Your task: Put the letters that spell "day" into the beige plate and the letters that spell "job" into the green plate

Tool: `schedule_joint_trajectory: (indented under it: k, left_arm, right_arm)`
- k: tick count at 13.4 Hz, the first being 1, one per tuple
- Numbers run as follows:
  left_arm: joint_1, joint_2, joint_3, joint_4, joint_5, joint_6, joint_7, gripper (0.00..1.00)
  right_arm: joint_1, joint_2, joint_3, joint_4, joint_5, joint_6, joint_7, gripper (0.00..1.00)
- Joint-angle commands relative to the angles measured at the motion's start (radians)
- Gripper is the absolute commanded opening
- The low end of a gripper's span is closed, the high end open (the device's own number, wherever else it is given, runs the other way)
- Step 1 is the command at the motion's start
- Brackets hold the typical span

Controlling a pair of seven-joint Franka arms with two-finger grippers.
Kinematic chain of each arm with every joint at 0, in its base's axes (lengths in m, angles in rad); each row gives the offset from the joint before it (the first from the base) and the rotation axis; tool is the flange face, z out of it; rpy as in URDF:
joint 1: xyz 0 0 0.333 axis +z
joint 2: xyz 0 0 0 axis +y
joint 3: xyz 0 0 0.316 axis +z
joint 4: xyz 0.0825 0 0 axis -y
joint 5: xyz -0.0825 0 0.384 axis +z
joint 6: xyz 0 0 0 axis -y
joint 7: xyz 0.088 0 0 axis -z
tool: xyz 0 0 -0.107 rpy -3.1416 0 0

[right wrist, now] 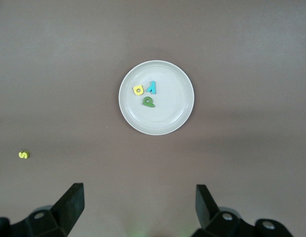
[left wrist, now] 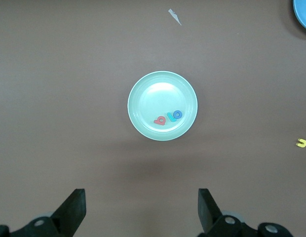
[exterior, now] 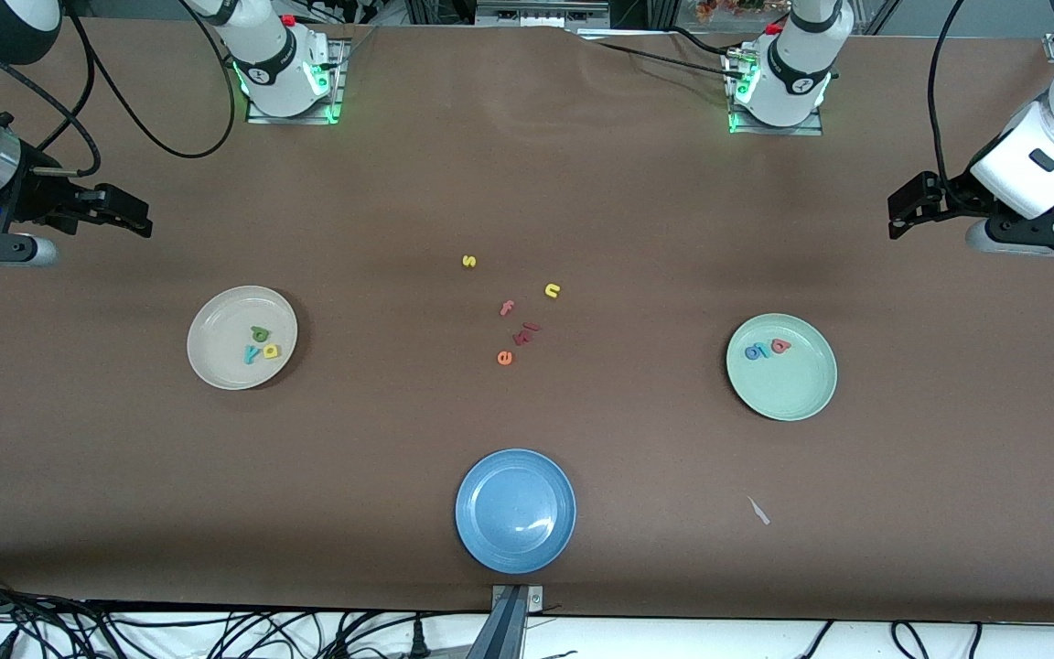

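Front view: left gripper (exterior: 898,209) and right gripper (exterior: 138,217) hover open.

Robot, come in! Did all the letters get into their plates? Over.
Left gripper and right gripper open, empty, waiting off the table's ends. Day letters in beige plate. Job letters in green plate. Nothing blocking.

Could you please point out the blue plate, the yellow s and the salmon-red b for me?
blue plate (exterior: 490,540): front view, bare part of its floor near the rim.
yellow s (exterior: 468,262): front view, middle of the letter.
salmon-red b (left wrist: 159,120): left wrist view, its round body, in the green plate (left wrist: 143,98).
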Motion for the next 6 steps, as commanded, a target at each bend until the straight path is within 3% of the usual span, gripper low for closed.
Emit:
schedule_joint_trajectory:
  k: [1,6]
  left_arm:
    - [-0.005,-0.001,0.003,0.018,-0.018,-0.02,0.009,1.0]
    - [-0.005,-0.001,0.003,0.018,-0.018,-0.02,0.009,1.0]
  right_arm:
    - [0.001,-0.007,0.001,0.003,-0.011,0.002,-0.001,1.0]
    - [0.002,-0.008,0.003,-0.003,-0.011,0.001,0.001,1.0]
